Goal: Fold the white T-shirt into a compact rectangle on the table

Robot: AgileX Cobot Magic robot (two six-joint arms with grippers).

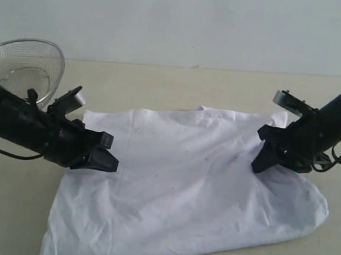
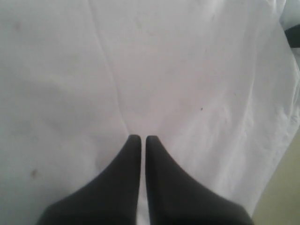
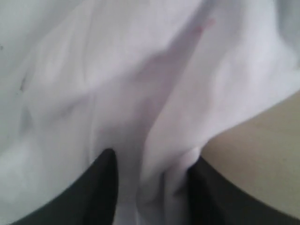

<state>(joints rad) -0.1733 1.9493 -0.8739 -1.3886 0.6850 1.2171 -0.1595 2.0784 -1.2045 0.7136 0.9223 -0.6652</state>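
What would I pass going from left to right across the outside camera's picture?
Basket → left gripper → middle of the T-shirt → right gripper.

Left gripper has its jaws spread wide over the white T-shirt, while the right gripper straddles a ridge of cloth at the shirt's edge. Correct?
Not quite: the left gripper has its jaws closed together, not spread wide, as the left wrist view shows. It is over the white T-shirt, and the right gripper does straddle a ridge of cloth at the shirt's edge.
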